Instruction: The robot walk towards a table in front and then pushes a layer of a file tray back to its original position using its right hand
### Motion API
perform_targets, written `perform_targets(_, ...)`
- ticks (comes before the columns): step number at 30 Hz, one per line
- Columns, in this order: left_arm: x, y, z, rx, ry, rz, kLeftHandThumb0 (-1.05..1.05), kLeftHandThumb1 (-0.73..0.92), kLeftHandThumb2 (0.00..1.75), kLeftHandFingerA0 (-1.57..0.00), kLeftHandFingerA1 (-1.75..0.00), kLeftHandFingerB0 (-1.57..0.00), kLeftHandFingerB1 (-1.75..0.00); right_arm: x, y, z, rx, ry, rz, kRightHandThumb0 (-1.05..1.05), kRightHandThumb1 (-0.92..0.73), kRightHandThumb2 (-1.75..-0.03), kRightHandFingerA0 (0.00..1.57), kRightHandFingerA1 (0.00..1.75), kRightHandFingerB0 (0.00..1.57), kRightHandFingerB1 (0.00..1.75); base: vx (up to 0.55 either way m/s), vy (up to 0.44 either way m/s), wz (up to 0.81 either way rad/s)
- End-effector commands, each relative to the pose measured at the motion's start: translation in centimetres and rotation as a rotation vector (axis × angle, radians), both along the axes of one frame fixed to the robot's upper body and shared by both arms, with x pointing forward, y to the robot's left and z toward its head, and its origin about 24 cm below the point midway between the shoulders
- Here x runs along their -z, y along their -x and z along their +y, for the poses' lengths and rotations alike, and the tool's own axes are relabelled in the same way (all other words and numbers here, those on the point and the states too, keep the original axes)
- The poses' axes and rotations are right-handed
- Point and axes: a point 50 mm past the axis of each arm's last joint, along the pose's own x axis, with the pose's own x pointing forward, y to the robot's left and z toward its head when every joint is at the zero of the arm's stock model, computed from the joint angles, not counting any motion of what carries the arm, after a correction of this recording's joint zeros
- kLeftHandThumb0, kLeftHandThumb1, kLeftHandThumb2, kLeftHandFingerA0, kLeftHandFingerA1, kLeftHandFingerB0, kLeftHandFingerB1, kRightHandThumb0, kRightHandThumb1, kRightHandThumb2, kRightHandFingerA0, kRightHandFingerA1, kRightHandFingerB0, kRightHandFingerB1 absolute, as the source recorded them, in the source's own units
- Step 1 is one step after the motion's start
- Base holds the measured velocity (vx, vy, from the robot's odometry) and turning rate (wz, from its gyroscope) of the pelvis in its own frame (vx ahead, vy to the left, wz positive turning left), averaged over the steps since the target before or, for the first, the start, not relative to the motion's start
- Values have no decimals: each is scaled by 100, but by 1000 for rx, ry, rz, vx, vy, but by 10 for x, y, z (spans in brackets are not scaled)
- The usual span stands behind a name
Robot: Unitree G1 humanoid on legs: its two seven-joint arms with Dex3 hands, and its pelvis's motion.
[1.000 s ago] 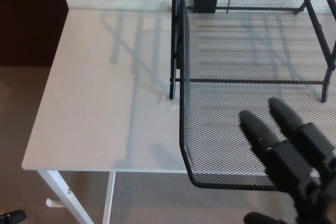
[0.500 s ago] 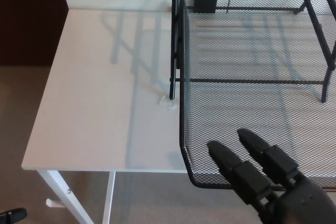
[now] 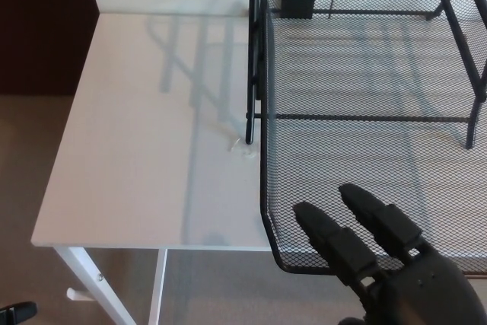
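A black wire-mesh file tray (image 3: pixel 365 74) stands on the right part of the white table (image 3: pixel 144 150). Its lower layer (image 3: pixel 304 180) is pulled out towards me, and its front rim (image 3: pixel 304 264) hangs past the table's near edge. My right hand (image 3: pixel 380 260) comes in from the lower right, open, with two thick fingers (image 3: pixel 327 234) stretched forward above the front of that pulled-out layer. Whether the fingers touch the mesh is not visible. Of my left hand only a fingertip shows, at the lower left edge.
The tray's black frame posts (image 3: pixel 255 51) rise at its left side, with another post (image 3: pixel 475 74) at the right. A small clear scrap (image 3: pixel 242 146) lies on the table beside the tray. A white table leg (image 3: pixel 99 279) slants down to the brown floor (image 3: pixel 30 173).
My right hand has come down at the front of the pulled-out layer. The tray has not moved.
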Motion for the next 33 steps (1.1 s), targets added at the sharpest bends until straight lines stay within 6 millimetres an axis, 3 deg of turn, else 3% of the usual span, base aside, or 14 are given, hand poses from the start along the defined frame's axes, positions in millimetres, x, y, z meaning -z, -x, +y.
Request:
perform_targets(1,-4,-1,7,-19,1,5,8,18,91,-68,-83,-36,-67,-1,-5,-2,43,26,-41,-24,-36,-68,0,15,0,18,0,0,0)
perform_targets(22,-7,-9,6,7,-24,-8,10,21,94,-69,-83,-37,-67,0,-26,7,73,66,-62,-23,-35,-67,0,16,1,22,0,0,0)
perform_targets(33,-8,-11,5,2,-11,-18,10,18,92,-71,-84,-35,-66,-3,-44,8,89,100,-80,-23,-35,-66,0,11,0,16,0,0,0)
